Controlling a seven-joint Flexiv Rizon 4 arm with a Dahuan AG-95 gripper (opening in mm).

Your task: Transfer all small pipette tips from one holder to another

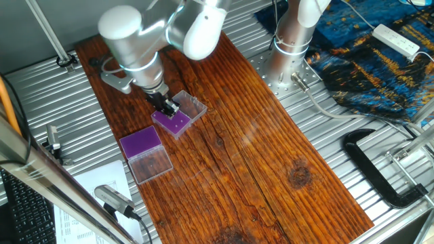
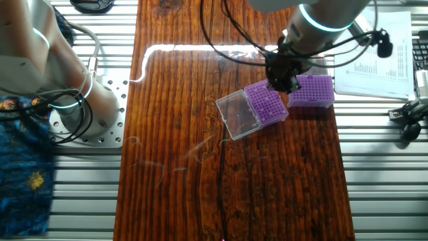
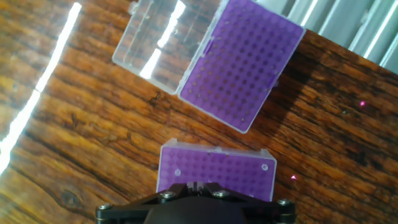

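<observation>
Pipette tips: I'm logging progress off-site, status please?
Gripper low at the open-lid holder's edge; jaw state unclear. No pipette tips visible in the other holder, hand view. Nothing in the way.

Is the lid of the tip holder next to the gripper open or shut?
Open: the clear lid lies flat on the table beside the holder's purple grid, which is uncovered.
</observation>
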